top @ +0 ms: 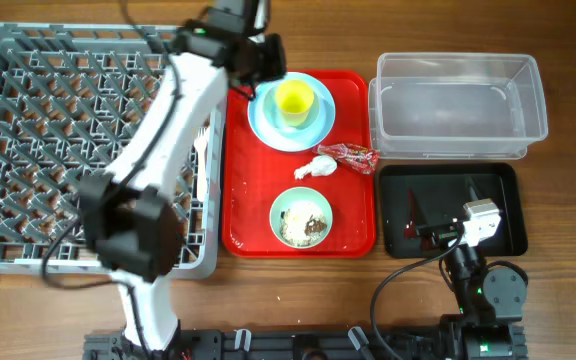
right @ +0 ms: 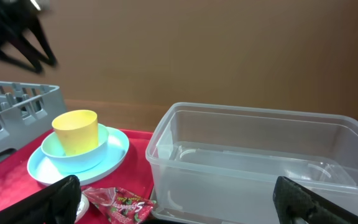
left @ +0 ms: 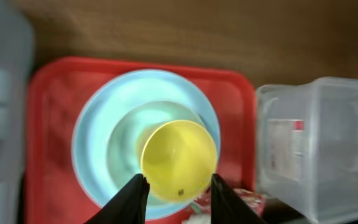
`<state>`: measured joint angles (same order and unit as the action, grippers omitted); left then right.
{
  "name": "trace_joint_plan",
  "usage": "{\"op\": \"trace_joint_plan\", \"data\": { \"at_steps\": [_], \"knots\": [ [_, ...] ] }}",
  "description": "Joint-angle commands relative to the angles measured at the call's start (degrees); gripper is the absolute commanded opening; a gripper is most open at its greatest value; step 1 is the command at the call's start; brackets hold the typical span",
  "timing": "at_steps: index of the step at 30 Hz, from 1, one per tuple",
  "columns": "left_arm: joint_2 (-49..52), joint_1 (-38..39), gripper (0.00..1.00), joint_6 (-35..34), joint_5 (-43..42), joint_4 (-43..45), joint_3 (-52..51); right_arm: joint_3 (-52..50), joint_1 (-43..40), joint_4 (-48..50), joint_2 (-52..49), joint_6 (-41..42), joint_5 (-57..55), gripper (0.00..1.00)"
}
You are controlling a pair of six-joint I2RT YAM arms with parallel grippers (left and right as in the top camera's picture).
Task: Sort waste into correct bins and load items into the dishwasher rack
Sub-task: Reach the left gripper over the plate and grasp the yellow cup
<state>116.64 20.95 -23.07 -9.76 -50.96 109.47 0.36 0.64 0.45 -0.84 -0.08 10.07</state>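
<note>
From overhead, your left arm (top: 168,120) covers part of the rack (top: 28,150); in the blurred left wrist view, the bottom edge cuts off the wrapper (left: 246,199).

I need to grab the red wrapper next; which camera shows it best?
Overhead: the wrapper lies whole at the red tray's right edge, beside the tissue. The right wrist view shows it close but low in the frame; the left wrist view catches only a sliver.
</note>
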Motion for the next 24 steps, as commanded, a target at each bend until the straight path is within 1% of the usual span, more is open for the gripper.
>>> {"op": "trace_joint_plan", "data": {
  "at_steps": [1,4,5,7,8,9,10,12,15,17,19,20,21,24],
  "knots": [
    [4.4,1.9,0.32,-0.2,1.0,2.1,0.7,-0.1,-0.2,0.3,0.4,0.2,-0.3,1.00],
    [6.6,3.0,0.31,-0.4,7.4,1.9,0.6,-0.1,-0.2,0.3,0.4,0.2,-0.3,1.00],
    [7.0,3.3,0.29,-0.3,8.9,1.9,0.4,-0.1,-0.2,0.3,0.4,0.2,-0.3,1.00],
    [7.2,3.4,0.28,-0.4,10.6,1.9,0.3,-0.1,-0.2,0.3,0.4,0.2,-0.3,1.00],
    [7.3,3.5,0.27,-0.5,10.4,2.1,0.3,-0.1,-0.2,0.3,0.4,0.2,-0.3,1.00],
    [7.3,3.6,0.25,-1.5,9.7,2.2,0.3,-0.1,-0.2,0.3,0.4,0.2,-0.3,1.00],
    [7.2,3.8,0.23,-1.7,7.1,2.5,0.3,-0.1,-0.2,0.3,0.4,0.2,-0.3,1.00],
    [7.3,4.8,0.24,-1.7,4.0,2.8,0.3,-0.1,-0.2,0.3,0.4,0.2,-0.3,1.00],
    [7.3,7.7,0.24,-1.6,4.9,3.6,0.3,-0.1,-0.2,0.3,0.4,0.2,-0.3,1.00],
    [7.3,9.5,0.25,-1.6,8.0,3.8,0.3,-0.1,-0.2,0.3,0.4,0.2,-0.3,1.00],
    [7.5,11.5,0.27,-1.6,13.6,3.6,0.3,-0.1,-0.2,0.3,0.4,0.2,-0.3,1.00],
    [7.8,12.1,0.27,-1.6,14.8,3.6,0.3,-0.1,-0.2,0.3,0.4,0.2,-0.3,1.00],
    [8.3,12.7,0.22,-1.6,15.0,3.7,0.3,-0.1,-0.2,0.3,0.4,0.2,-0.3,0.99],
    [9.1,12.9,0.21,-1.4,19.3,3.7,0.3,-0.1,-0.2,0.3,0.4,0.2,-0.3,1.00]
  ]
}}
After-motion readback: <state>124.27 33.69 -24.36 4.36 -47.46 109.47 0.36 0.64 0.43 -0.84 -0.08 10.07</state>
